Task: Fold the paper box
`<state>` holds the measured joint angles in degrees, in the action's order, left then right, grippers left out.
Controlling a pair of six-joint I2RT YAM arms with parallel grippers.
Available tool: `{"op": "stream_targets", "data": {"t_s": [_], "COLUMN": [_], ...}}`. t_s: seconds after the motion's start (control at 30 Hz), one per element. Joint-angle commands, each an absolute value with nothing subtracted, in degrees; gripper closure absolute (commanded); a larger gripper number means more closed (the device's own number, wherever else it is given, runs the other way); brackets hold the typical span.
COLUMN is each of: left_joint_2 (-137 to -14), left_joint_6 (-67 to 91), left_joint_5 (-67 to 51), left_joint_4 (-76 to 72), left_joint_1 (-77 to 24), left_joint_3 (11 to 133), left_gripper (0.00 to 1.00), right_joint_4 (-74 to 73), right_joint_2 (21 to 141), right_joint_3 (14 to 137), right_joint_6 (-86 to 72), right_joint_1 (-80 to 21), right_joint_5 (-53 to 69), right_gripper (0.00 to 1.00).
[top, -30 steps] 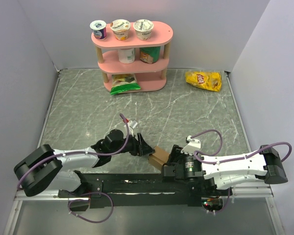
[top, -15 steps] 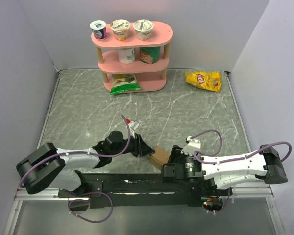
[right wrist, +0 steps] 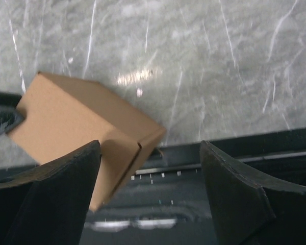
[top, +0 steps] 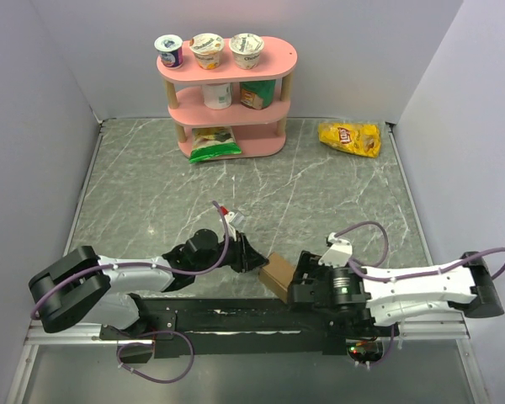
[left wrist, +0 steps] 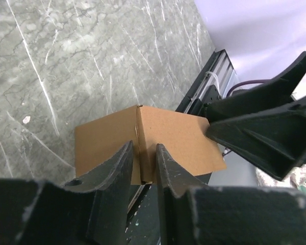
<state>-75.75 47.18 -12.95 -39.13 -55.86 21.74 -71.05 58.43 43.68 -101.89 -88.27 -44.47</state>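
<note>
The paper box (top: pixel 278 271) is a small closed brown cardboard box at the table's front edge, between my two grippers. My left gripper (top: pixel 257 259) reaches it from the left. In the left wrist view its fingers (left wrist: pixel 144 148) stand nearly together, pinching the box (left wrist: pixel 178 130) at a corner seam. My right gripper (top: pixel 301 273) is right of the box and wide open. In the right wrist view the box (right wrist: pixel 76 115) is tilted, one corner over the dark front rail, and lies beside the right gripper's (right wrist: pixel 150 153) left finger (right wrist: pixel 51 189).
A pink three-tier shelf (top: pixel 227 93) with cups and snacks stands at the back. A yellow chip bag (top: pixel 350 138) lies at the back right. The dark rail (top: pixel 236 316) runs along the front edge under the arms. Grey walls close in both sides.
My left gripper moved right to the box and narrowed from open to nearly shut on it. The box shifted slightly right. My right arm drew back a little to the right.
</note>
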Motion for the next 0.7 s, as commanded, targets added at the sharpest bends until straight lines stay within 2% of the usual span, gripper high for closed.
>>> {"op": "stream_targets", "data": {"t_s": [0.0,0.1,0.23,0.67], "left_joint_2": [-76.91,-76.38,-75.94,-76.11], "left_joint_6": [44.38,44.12,44.03,43.68], "left_joint_5": [-9.06,-7.57,-5.89,-4.66], "left_joint_4": [-27.34,-25.32,-23.73,-21.89], "left_joint_1": [-57.48,-57.83,-58.53,-59.5], "left_joint_3": [22.15,23.02,23.47,24.87], "left_gripper": [0.74,0.74,0.73,0.73], "right_joint_4": [-71.46,-68.65,-64.96,-59.77], "right_joint_2": [50.73,44.75,38.86,40.86], "right_joint_3": [42.28,40.26,37.89,36.39], "right_joint_6": [-98.97,-98.53,-96.95,-96.68], "right_joint_1": [-88.77,-88.68,-88.77,-88.86], "right_joint_5": [-39.39,-37.54,-34.81,-35.42], "right_gripper": [0.15,0.18,0.27,0.29]}}
